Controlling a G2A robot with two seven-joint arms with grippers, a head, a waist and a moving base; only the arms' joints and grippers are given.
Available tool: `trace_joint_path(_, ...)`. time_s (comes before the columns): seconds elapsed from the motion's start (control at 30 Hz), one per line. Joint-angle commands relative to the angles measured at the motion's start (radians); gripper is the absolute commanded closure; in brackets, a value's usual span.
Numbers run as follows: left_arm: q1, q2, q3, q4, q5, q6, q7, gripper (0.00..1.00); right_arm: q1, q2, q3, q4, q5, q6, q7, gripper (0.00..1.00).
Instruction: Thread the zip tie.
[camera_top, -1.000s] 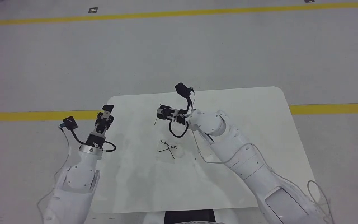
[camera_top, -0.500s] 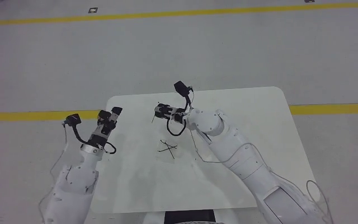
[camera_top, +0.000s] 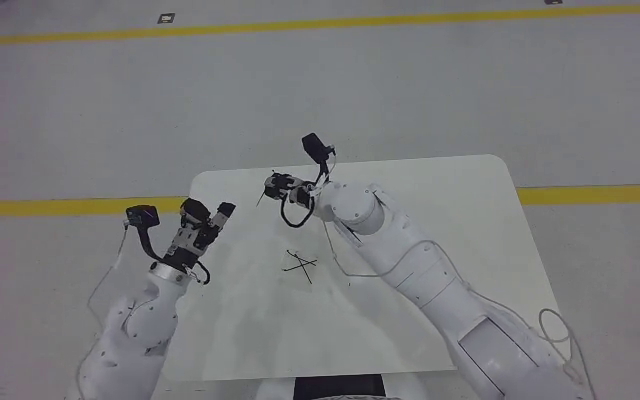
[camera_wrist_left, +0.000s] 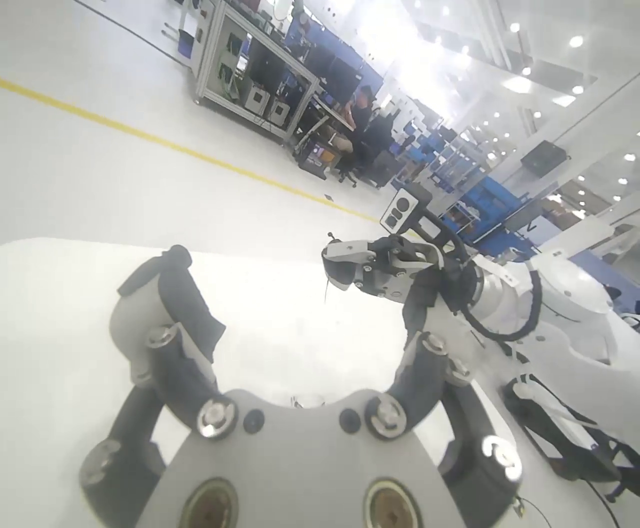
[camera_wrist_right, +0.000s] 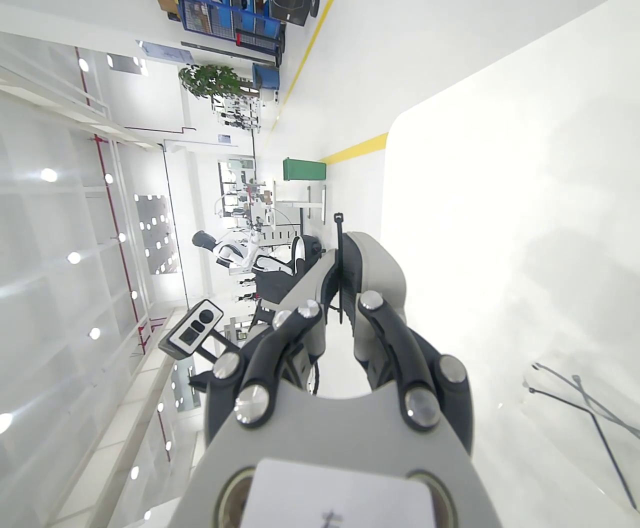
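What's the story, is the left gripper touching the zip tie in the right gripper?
Apart. In the left wrist view the left gripper stands open with bare table between it and the zip tie, pinched farther off by the right gripper.

Arms (camera_top: 420, 270): were white rounded shells with black cables (camera_wrist_left: 500, 335) looped at the wrists. Left tool (camera_wrist_left: 300, 300), right tool (camera_wrist_right: 345, 260): had grey plates (camera_wrist_left: 300, 465), black finger pads (camera_wrist_left: 192, 305), silver screws (camera_wrist_left: 216, 417).

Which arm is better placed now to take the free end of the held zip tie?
Left. The left gripper is open, empty and faces the zip tie, which the right gripper clamps above the table.
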Motion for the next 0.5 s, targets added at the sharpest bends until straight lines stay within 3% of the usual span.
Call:
trace_joint_path(0.0,0.000,0.000,0.000,0.000,0.000,0.000,0.000,0.00,0.000,0.000,0.000,0.000,0.000,0.000,0.000,1.00)
trace_joint_path(0.27,-0.009,0.006,0.010,0.010,0.069,0.000,-0.014,0.00,0.000,0.000,0.000,0.000,0.000,0.000,0.000,1.00)
trace_joint_path(0.47,-0.009,0.031,0.035,0.024,0.143,0.000,-0.023,0.00,0.000,0.000,0.000,0.000,0.000,0.000,0.000,1.00)
